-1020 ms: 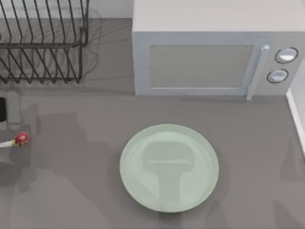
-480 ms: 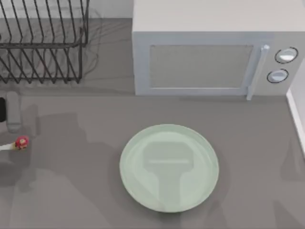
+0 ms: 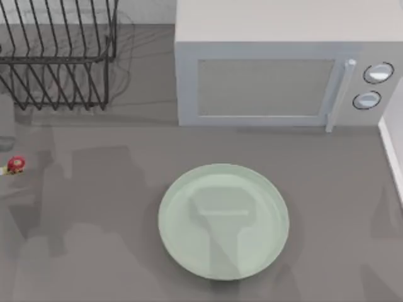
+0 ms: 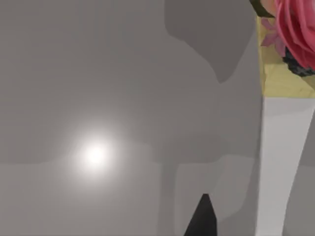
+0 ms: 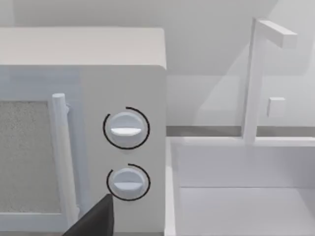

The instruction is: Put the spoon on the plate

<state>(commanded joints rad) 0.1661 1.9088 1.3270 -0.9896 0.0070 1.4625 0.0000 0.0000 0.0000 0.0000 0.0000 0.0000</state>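
At the top view's far left edge I see the spoon's red knob (image 3: 15, 165) and a short stub of its white handle; the rest is cut off by the frame edge. A grey part of my left gripper (image 3: 5, 123) sits just above it at the same edge, and the spoon travels with it. In the left wrist view, a dark tip of the left gripper (image 4: 202, 219) hangs over bare grey table. The pale mint-green plate (image 3: 223, 221) lies in the middle of the table's front half, with nothing on it. My right gripper (image 5: 96, 221) faces the microwave's dials.
A grey microwave (image 3: 277, 75) stands at the back, centre to right. At the back left is a black wire dish rack (image 3: 56, 56). A white sink basin (image 5: 246, 196) lies beside the microwave on the right. Bare grey tabletop separates the spoon from the plate.
The spoon's knob has moved up and to the left along the left edge, together with my left gripper. The plate has not moved.
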